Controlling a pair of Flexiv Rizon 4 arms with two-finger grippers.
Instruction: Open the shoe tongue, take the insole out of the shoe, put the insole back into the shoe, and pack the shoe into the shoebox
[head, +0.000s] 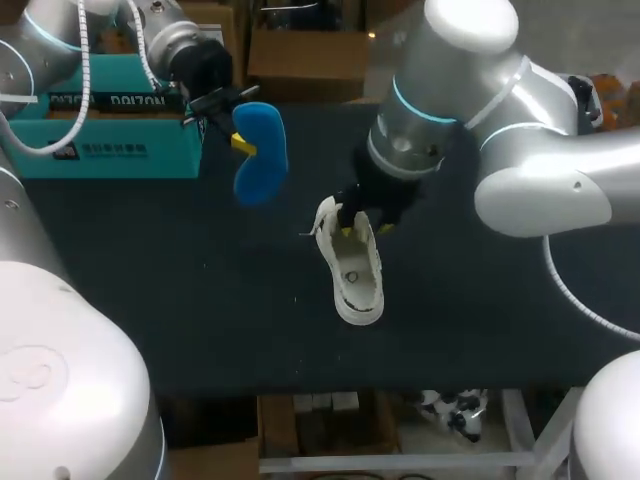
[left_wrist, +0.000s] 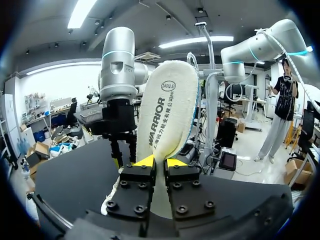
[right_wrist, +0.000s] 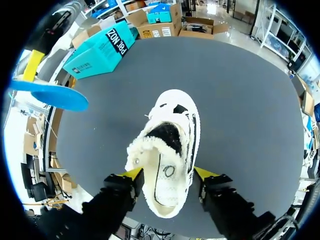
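Insole out, clenched in left pincer. Shoe let go by right pincer fingers. Next: sliding insole back in, toe first.

The 2 silver arms bear cyan rings, white spiral cables and yellow-tipped black fingers.

Blue insole clamped in left jaws near teal shoebox; white shoe below right jaws.
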